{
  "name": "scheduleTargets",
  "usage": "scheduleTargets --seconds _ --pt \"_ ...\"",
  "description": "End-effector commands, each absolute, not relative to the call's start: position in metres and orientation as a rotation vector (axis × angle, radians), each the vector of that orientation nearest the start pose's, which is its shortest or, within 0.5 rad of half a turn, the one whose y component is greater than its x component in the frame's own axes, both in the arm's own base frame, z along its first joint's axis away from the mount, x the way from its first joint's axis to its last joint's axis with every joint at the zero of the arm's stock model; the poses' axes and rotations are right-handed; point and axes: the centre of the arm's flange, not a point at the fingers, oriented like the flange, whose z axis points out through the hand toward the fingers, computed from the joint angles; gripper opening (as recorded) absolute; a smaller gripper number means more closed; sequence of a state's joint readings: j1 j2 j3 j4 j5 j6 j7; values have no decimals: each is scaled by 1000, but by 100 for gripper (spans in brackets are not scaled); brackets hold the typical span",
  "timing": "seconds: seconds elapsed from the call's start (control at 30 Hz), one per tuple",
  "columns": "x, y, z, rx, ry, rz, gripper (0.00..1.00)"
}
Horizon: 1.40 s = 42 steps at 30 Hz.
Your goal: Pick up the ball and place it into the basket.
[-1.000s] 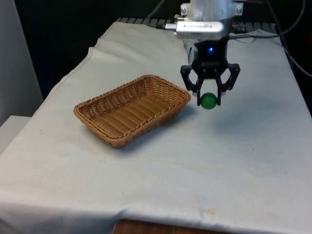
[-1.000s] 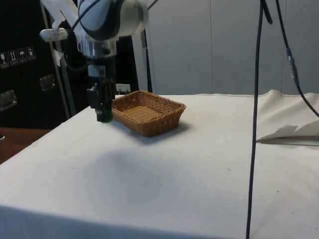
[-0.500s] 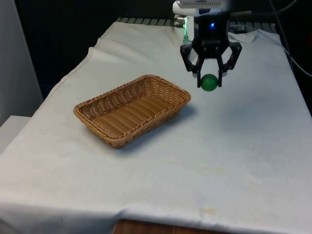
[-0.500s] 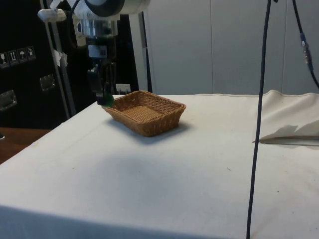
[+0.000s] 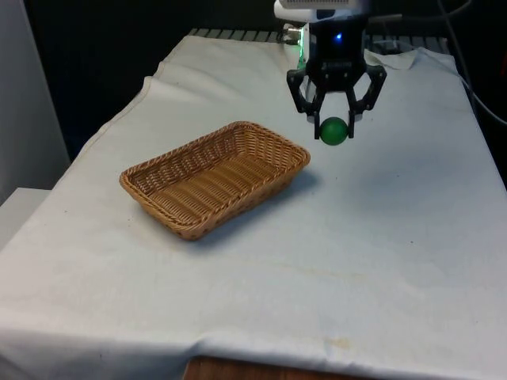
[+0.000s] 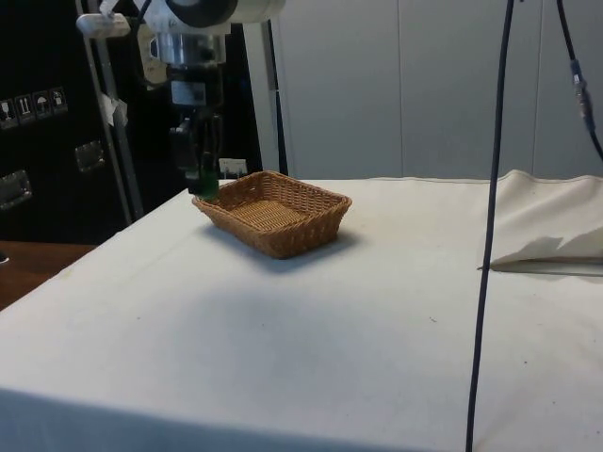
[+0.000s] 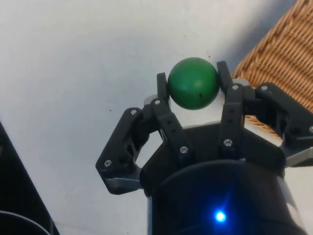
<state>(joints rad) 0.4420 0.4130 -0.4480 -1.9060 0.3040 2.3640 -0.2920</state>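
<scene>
Gripper [image 5: 333, 127] clamped on the green ball [image 5: 333, 131], held in the air clear of the white cloth [image 5: 380, 237]; front view puts it just beyond the basket's [image 5: 214, 178] near corner on the front view's right, not over the weave. Ball is round, so no long axis or heading to note; the basket's long axis runs diagonally, from near on the front view's left to far on the front view's right. Side view: gripper [image 6: 200, 179] hangs at the basket's [image 6: 273, 212] far-left rim, ball [image 6: 207, 188] a green speck level with the rim top or a little above. Wrist view: fingertips [image 7: 162, 87] pinch the ball [image 7: 193, 83] at its sides, basket [image 7: 279, 54] edge close beside. Judgement: carry step in hand; next calls for a sideways travel over the basket's middle, then release.
</scene>
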Motion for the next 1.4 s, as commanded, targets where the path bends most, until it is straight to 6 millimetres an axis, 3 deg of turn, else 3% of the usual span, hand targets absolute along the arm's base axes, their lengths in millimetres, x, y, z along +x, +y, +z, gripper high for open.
scheduleTargets --seconds 0.0,1.37 --pt "633 13 310 -3095 -189 -165 0" --pt "615 -88 301 -3126 -185 -150 0"
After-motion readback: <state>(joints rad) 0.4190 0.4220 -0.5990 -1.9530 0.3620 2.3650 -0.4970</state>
